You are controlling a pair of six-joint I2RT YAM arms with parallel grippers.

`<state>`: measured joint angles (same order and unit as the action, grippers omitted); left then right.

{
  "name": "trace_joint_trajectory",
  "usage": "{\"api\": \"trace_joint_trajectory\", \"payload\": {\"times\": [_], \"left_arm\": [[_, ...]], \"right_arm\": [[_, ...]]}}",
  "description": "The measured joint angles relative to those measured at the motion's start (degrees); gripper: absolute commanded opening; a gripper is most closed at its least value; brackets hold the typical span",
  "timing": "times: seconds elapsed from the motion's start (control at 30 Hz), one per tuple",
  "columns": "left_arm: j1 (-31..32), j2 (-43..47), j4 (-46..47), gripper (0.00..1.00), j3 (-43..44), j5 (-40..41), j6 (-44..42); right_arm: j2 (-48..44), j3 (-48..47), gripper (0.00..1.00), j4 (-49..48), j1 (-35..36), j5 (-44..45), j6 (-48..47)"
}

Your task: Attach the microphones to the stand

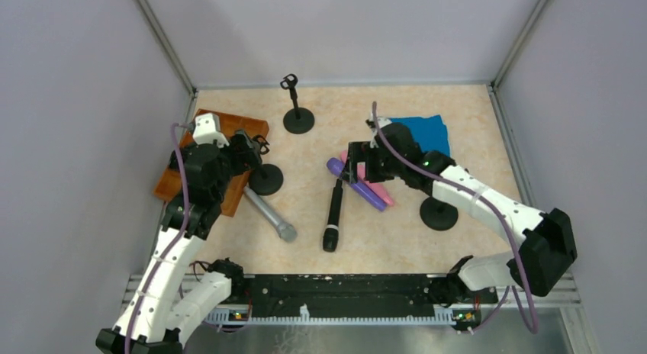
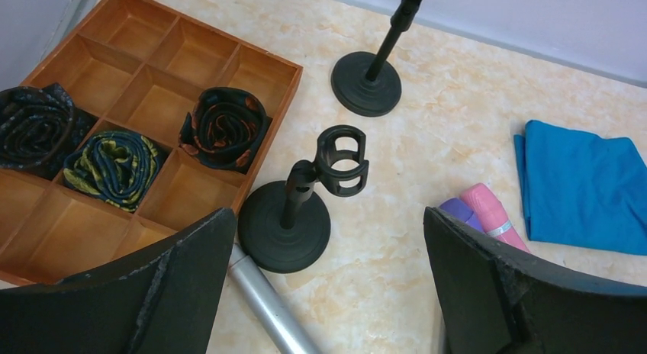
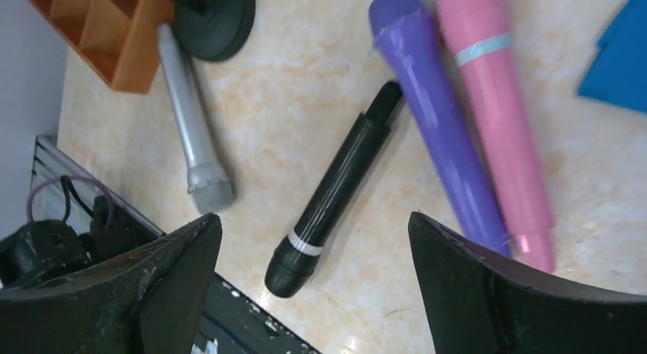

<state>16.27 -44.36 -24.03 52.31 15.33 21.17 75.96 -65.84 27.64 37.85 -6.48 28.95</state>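
Tray (image 2: 152,110) was seen at left | stand (image 2: 284,226) was set upright just beside it, under left gripper (image 2: 328,224), jaws wide | black mic (image 3: 336,186), purple mic (image 3: 439,133), pink mic (image 3: 496,125), silver mic (image 3: 191,117) were laid flat on table (image 2: 427,125), under right gripper (image 3: 314,219), jaws wide

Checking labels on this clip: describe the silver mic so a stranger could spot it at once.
Find the wooden tray on the left of the table; a black stand sits at its near right corner. From that stand's base the silver mic lies flat, slanting toward the near edge, head end nearest. It alone is metallic grey; the black mic, purple mic and pink mic lie further right.
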Motion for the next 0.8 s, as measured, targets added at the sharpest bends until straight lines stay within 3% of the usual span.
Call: {"api": "trace_joint_trajectory", "payload": {"times": [0.2,0.5,0.8], "left_arm": [[0.0,2.3,0.7,0.99,-0.3,-1.9,0.0],[0.0,4.2,2.4,0.99,-0.4,-4.7,-0.8],[0.0,5.7,2.5,0.99,-0.3,-3.6,-3.5]], "right_arm": [[3.3,9.1,0.87,-6.1,10.6,4.7,8.2],[15.8,8.2,0.84,-7.2,20.6,11.5,13.4],[24.5,1.0,0.6,-4.0,21.7,17.7,13.2]]}}
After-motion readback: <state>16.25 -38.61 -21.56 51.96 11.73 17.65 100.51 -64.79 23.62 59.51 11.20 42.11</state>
